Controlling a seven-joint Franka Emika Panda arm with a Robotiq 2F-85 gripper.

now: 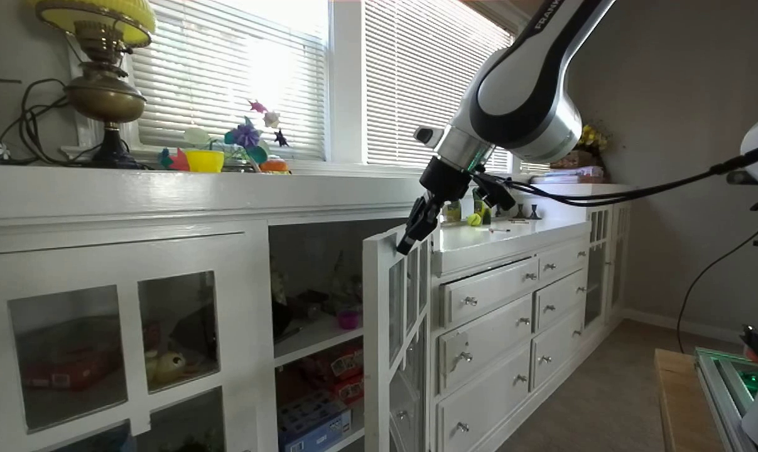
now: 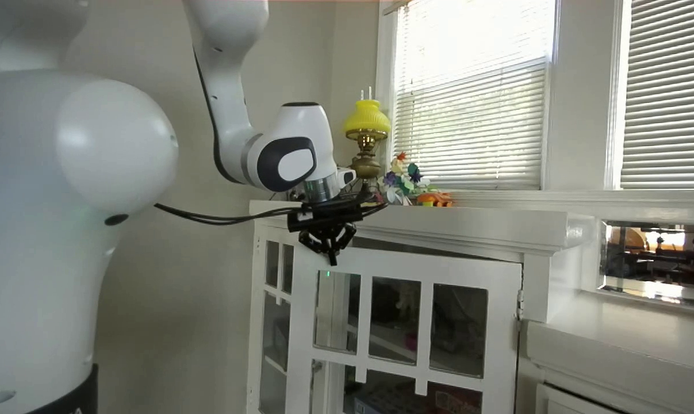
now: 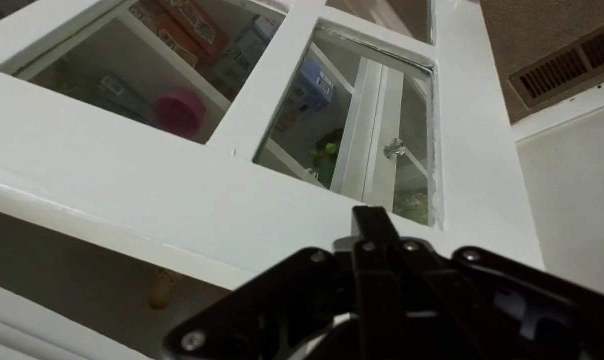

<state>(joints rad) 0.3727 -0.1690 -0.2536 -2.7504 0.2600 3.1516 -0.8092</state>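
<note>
Gripper (image 3: 374, 224): fingers pressed together, nothing held.
Cabinet door (image 2: 392, 366): ajar; upper free corner of outer face nearest the fingertips.
Fingertip contact: touching or just apart, cannot tell.

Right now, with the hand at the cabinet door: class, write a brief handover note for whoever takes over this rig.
Hand: shut and empty, at the outer face of the white glass-paned cabinet door, near its free upper corner; contact cannot be told.
Door: open at an angle, hinged beside the white drawers.
Shelf behind it: pink container; blue box lower down.
Done: the hand is in place on the door's outer side.
Left: the door is not shut; a push from this side would likely swing it closed.
</note>
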